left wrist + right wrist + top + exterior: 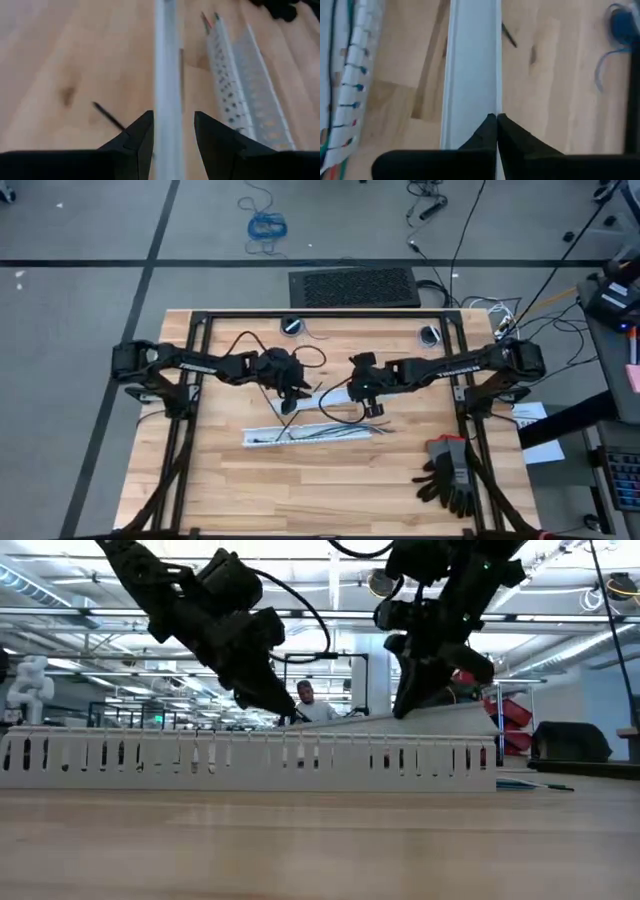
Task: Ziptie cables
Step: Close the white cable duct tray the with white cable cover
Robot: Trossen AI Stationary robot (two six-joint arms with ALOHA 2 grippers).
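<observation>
**Cables lying in the duct while both grippers are at its cover**

We are seeing the cables (340,430) lying along the white slotted duct (270,437), with their loose ends splaying out past the duct's right end. In the right wrist view, coloured wires (335,75) are showing through the duct's slots (357,50).

One ziptie (107,116) is lying as a thin dark strip on the wood, on the far side of the duct from the table's front edge. We cannot make out a second one.

Just behind the duct, a long white cover (470,60) is hanging above the table (300,490), roughly parallel to the duct. The right gripper (496,120) is pinching one edge of this cover, fingertips meeting. The left gripper (172,132) is straddling the cover (167,75) with its fingers apart and a gap showing on one side.

Black gloves (450,475) are lying to the right of the duct, nearer the table's front. Beyond the duct, in the room, a person (305,700) is showing.
</observation>
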